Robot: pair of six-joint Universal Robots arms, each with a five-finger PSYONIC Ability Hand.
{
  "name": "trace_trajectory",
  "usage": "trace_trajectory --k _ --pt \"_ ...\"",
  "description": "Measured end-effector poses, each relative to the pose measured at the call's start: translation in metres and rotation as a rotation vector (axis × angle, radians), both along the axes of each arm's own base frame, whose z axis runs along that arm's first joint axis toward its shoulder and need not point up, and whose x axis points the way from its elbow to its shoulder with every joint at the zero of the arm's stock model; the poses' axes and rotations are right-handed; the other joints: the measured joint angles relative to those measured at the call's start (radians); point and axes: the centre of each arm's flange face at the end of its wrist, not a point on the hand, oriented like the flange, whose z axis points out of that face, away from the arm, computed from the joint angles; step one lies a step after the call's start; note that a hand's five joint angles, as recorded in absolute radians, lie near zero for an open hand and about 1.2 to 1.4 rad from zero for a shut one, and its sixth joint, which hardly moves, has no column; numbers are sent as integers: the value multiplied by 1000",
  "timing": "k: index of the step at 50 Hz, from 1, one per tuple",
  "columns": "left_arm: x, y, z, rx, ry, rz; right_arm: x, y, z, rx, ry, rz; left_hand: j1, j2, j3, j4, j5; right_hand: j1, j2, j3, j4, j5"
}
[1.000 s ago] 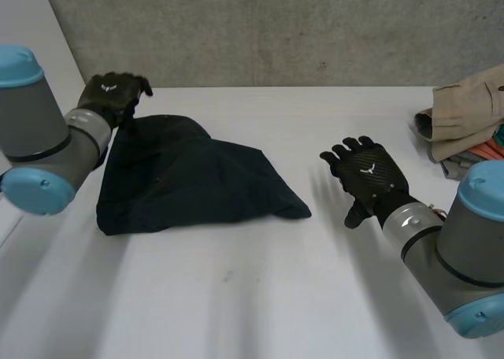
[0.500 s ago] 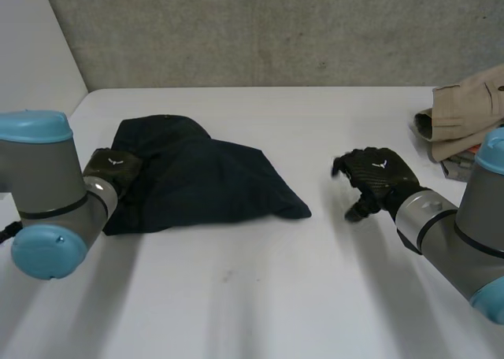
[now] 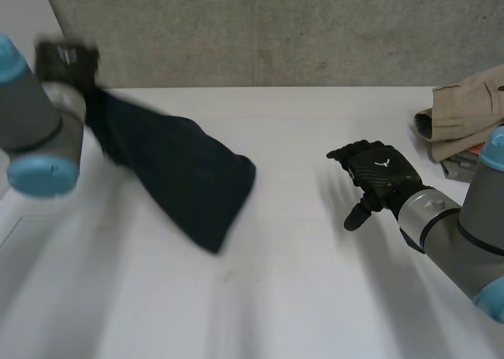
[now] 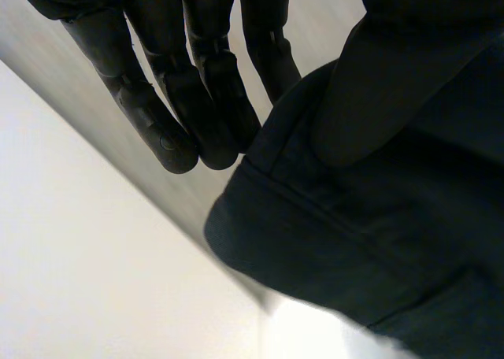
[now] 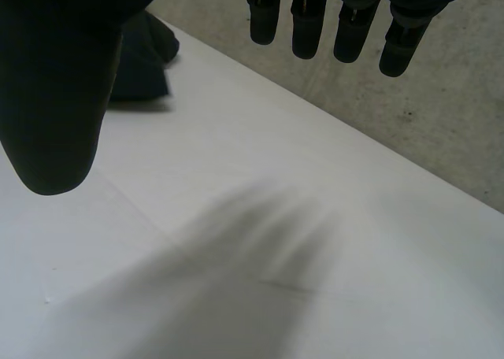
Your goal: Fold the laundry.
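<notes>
Nearest the camera, the white table is lying bare across its whole front strip, giving wide room between the two arms. A little further in on the right side, the right hand is hovering over bare tabletop with fingers relaxed and spread, released and grasping nothing. In its wrist view the fingers are hanging straight and the thumb is standing apart from them, with open white surface beneath. Left of centre, the dark garment is hanging slantwise from the left hand. Its lower end is dipping toward the table and is blurred, so contact with the table cannot be told. A broad bare gap is separating its free edge from the right hand. The left hand is grasping the garment's upper end, raised over the table's far left corner. In the left wrist view the thumb is pressing into the cloth just above a stitched hem, and the fingers are lying straight beside that edge. Farthest off, a pile of beige clothes is sitting at the table's right edge, well apart from the garment, and the grey wall is closing the far side.
</notes>
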Motion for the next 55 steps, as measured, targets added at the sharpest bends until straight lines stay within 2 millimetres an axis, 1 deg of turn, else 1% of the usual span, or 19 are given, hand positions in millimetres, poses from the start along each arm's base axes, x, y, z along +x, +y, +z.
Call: trace_trajectory --k 1,3,7,9,14,15,16,17,18,21,23,28,35,37,39,41,45,49,55 --pt "-10 2 30 -107 39 -30 -1 -1 1 -2 1 -6 0 0 0 0 0 0 0 0 0 0" --pt "-24 9 61 -219 87 -81 -2 -2 1 -5 0 -15 0 0 0 0 0 0 0 0 0 0" --pt "-59 32 98 -343 166 -238 -7 -7 4 -12 -8 -42 0 0 0 0 0 0 0 0 0 0" --pt "-77 45 100 -347 189 -328 -10 -10 7 -16 -19 -59 0 0 0 0 0 0 0 0 0 0" --pt "-126 78 67 -213 201 -597 -22 -22 18 -30 -67 -116 0 3 6 2 0 0 0 0 0 0" --pt "-129 80 64 -200 200 -612 -23 -23 18 -31 -70 -120 0 3 6 2 0 0 0 0 0 0" --pt "-141 89 44 -127 189 -688 -27 -27 22 -35 -87 -138 -21 -34 -29 -28 -12 0 0 0 0 0" --pt "-141 89 44 -127 189 -688 -27 -27 22 -35 -87 -138 -21 -34 -29 -28 -12 0 0 0 0 0" --pt "-154 101 16 -23 170 -773 -32 -32 26 -41 -106 -159 -125 -143 -133 -143 -87 0 0 0 0 0" --pt "-164 114 -16 95 137 -843 -37 -37 30 -45 -120 -177 -285 -286 -272 -287 -228 0 0 0 0 0" --pt "-167 122 -39 174 103 -874 -40 -39 31 -48 -122 -185 -737 -708 -694 -713 -658 0 0 0 0 0" --pt "-163 130 -57 240 36 -879 -41 -39 30 -52 -104 -178 -964 -981 -973 -993 -915 0 0 0 0 0" --pt "-141 130 -27 173 23 -760 -28 -28 28 -76 -36 -101 -964 -988 -976 -996 -917 0 0 0 0 0" --pt "-126 130 -14 154 37 -670 -19 -20 27 -94 3 -44 -964 -988 -976 -996 -917 0 0 0 0 0" --pt "-121 131 -12 157 41 -634 -16 -18 27 -101 17 -24 -964 -988 -976 -996 -915 0 0 0 0 0" --pt "-101 136 -14 199 42 -510 -5 -7 25 -134 86 71 -964 -988 -977 -996 -915 0 0 0 0 0" --pt "-77 149 -35 318 9 -370 7 4 19 -177 174 192 -957 -977 -971 -981 -912 0 0 0 0 0" --pt "-49 170 -71 508 -66 -236 24 13 6 -240 268 339 -866 -903 -896 -900 -845 2 3 3 3 2" --pt "-29 187 -109 685 -119 -184 47 8 -14 -315 333 453 -898 -930 -922 -933 -877 4 51 51 44 37"
